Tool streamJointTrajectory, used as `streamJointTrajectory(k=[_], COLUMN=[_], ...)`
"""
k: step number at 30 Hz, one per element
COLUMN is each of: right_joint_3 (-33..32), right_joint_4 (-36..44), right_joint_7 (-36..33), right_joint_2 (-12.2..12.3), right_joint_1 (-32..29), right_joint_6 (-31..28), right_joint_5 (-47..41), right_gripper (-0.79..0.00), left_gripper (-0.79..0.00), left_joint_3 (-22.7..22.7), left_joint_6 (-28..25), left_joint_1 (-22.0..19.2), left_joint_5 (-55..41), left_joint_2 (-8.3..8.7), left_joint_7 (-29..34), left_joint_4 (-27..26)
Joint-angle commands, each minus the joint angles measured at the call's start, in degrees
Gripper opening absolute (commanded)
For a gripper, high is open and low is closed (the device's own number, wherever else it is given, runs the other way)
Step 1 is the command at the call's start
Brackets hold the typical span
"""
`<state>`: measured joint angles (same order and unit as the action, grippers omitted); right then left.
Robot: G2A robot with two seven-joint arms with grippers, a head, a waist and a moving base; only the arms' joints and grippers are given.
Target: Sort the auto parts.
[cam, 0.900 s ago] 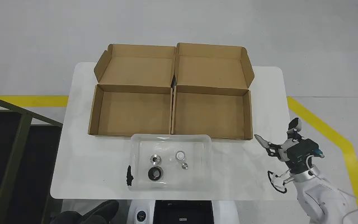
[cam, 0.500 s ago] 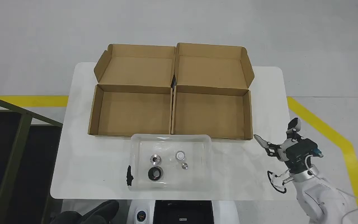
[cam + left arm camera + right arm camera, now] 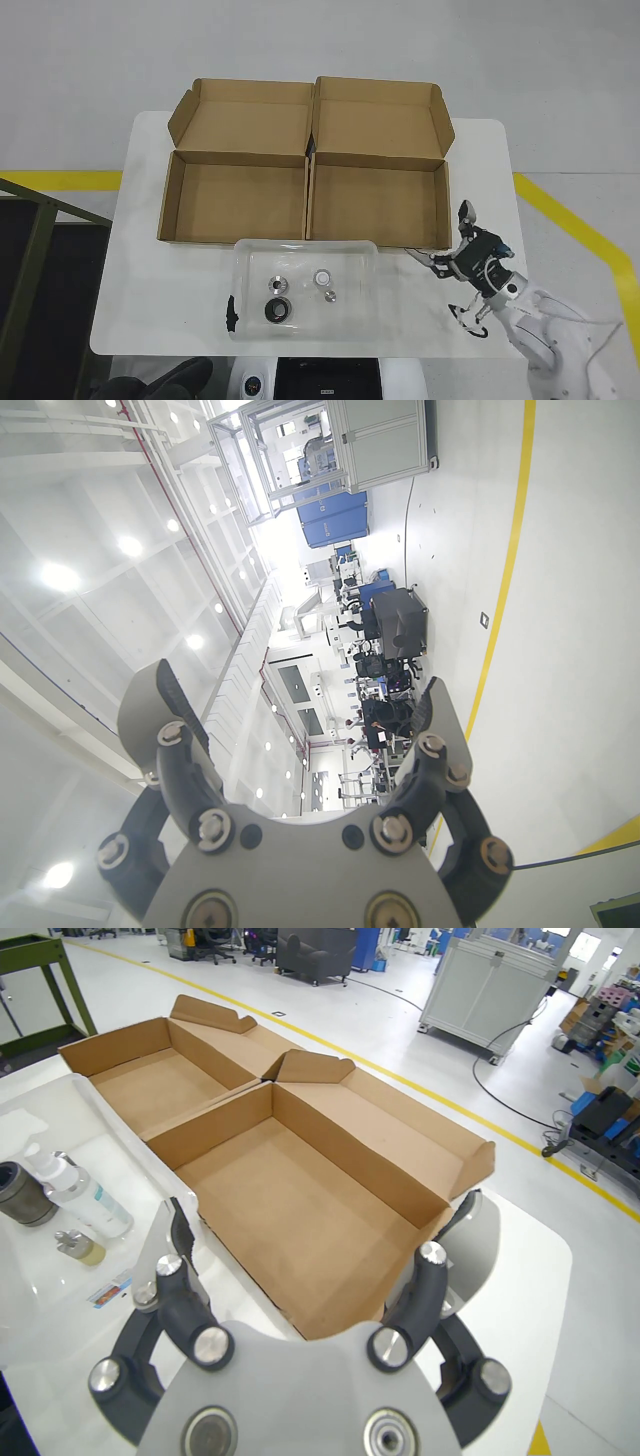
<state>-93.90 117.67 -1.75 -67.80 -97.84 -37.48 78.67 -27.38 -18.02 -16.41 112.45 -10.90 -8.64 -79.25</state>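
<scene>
Grey fingers (image 3: 160, 1243) on the right gripper (image 3: 320, 1218) are spread wide with nothing between them, poised at the near corner of the right cardboard box (image 3: 310, 1188). The left gripper (image 3: 297, 695) gapes just as wide and grips nothing. Beside the box, we spot the clear tray (image 3: 360, 312) holding a dark sleeve (image 3: 20, 1198), a spray bottle (image 3: 90, 1203), a small metal fitting (image 3: 80, 1247) and a silver part (image 3: 277, 284). The left cardboard box (image 3: 150, 1083) touches its twin.

Overhead, right-wrist views: shared cardboard boxes (image 3: 375, 205)
</scene>
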Motion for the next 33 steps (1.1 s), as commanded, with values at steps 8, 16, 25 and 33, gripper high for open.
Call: streamJointTrajectory(k=[8,16,25,33], right_joint_3=[8.98,16.43,23.15,28.41], right_joint_4=[1.45,0.90,-0.45,-2.47], right_joint_7=[-9.11,-15.08,-20.23,-23.26], right_joint_2=[0.16,0.13,0.18,0.10], right_joint_1=[5.50,9.28,12.91,15.65], right_joint_6=[-5.10,-7.28,-9.86,-10.52], right_joint_5=[-2.03,-3.42,-3.30,-3.22], right_gripper=[0.000,0.000,0.000,0.000], left_gripper=[0.000,0.000,0.000,0.000], left_joint_3=[0.00,0.00,0.00,0.00], left_joint_6=[0.00,0.00,0.00,0.00], left_joint_1=[0.00,0.00,0.00,0.00], left_joint_5=[0.00,0.00,0.00,0.00], left_joint_2=[0.00,0.00,0.00,0.00], left_joint_7=[0.00,0.00,0.00,0.00], left_joint_4=[0.00,0.00,0.00,0.00])
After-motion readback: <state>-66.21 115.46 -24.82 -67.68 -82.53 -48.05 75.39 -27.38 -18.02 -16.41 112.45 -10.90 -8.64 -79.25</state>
